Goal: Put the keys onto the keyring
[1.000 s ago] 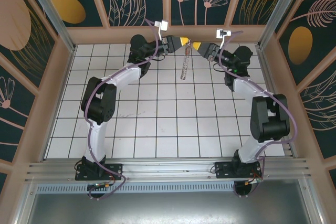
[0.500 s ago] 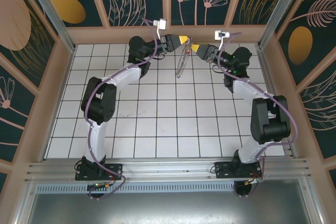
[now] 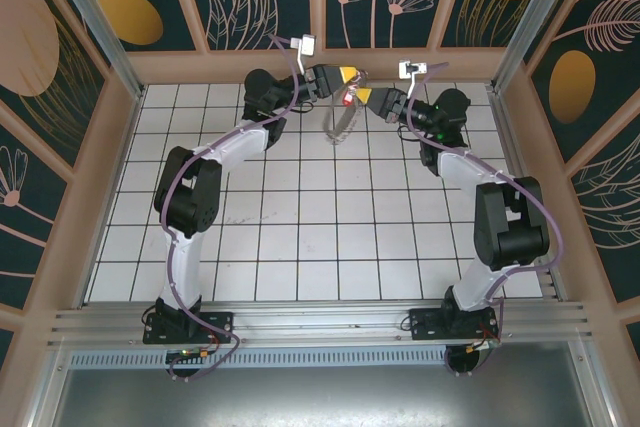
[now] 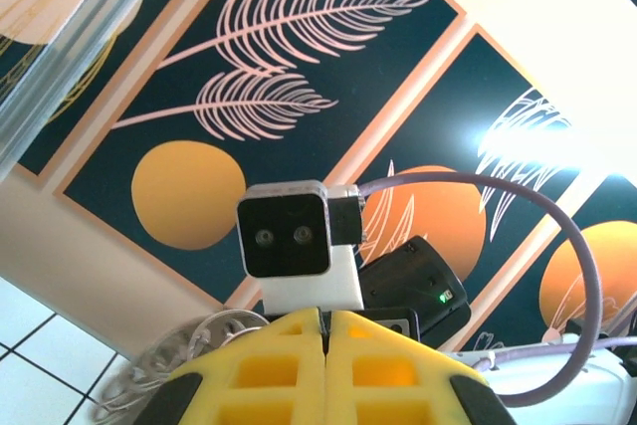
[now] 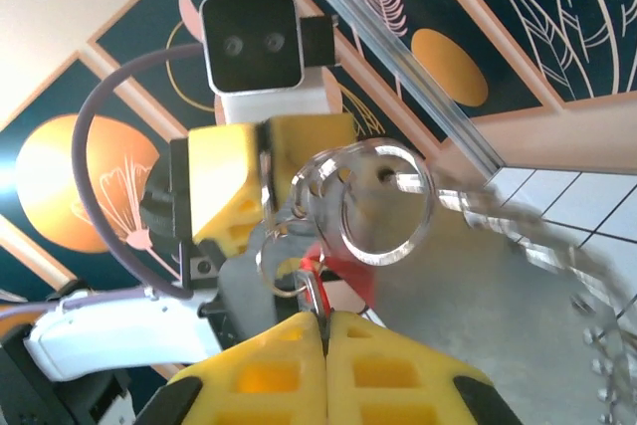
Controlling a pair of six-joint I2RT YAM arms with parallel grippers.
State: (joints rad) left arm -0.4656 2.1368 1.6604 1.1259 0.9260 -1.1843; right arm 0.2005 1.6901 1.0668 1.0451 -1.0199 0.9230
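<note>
top view: keyring (image 3: 342,122), a limp pale hoop, hangs at far centre from left gripper (image 3: 346,75), which is clamped on its top; right gripper (image 3: 364,97) is just beside it.
left wrist: silvery loops (image 4: 189,340) bunched low left.
right wrist: jaws pressed together, seemingly pinching key (image 5: 340,271) by the blade, red head free.
handling: light, floppy, slippery; hold the stiff metal.

Red key (image 5: 343,278) blurred, partly hidden just past the right gripper (image 5: 323,323), blade lost among out-of-focus silvery loops (image 5: 428,208), keyring (image 5: 557,246) smeared beside the right gripper, cut off at the frame edge, gripper's finger bases cropped too
</note>
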